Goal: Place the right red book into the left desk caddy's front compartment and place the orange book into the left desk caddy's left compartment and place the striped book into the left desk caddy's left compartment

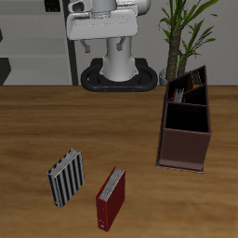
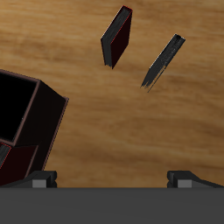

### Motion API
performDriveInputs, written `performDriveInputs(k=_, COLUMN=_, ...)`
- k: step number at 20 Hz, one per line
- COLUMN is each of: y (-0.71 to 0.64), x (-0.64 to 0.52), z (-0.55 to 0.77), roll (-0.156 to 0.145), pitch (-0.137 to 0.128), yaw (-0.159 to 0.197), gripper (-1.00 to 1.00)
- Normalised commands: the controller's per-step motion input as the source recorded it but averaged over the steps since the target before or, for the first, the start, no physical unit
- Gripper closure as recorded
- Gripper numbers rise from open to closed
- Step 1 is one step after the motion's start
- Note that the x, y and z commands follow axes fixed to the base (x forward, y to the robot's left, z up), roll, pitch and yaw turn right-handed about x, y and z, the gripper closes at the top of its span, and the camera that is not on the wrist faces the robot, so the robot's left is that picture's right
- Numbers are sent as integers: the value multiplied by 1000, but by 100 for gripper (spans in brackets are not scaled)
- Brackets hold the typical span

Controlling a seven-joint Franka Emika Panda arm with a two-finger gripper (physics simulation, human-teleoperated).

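While our fingers [image 2: 112,178] hang spread and empty, we see the striped book [image 1: 66,178] beside a crimson book [image 1: 111,199] on the table [image 1: 56,121], well apart from the left desk caddy [image 1: 185,149]; a plant [image 1: 183,37] stands behind it.

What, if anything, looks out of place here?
Two books sit loose on the table, outside the caddy: the striped book and the red book, angled much the same way. Nothing looks spilled or damaged.

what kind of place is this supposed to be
Probably a simulated study or office: a wooden table with a desk caddy, a striped book and a red book on it, and a potted plant behind.
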Motion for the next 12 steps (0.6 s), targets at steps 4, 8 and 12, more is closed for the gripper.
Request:
performDriveInputs(k=4, y=-391, x=382, z=-38, roll=-40, pitch=-36, yaw=-44, gripper=-100)
performDriveInputs(k=8, y=-377, x=384, z=-96, roll=-59, pitch=-6, yaw=-107, gripper=-100)
performDriveInputs(k=12, y=-163, x=335, z=-63, roll=-25, pitch=-14, yaw=-21, gripper=-100)
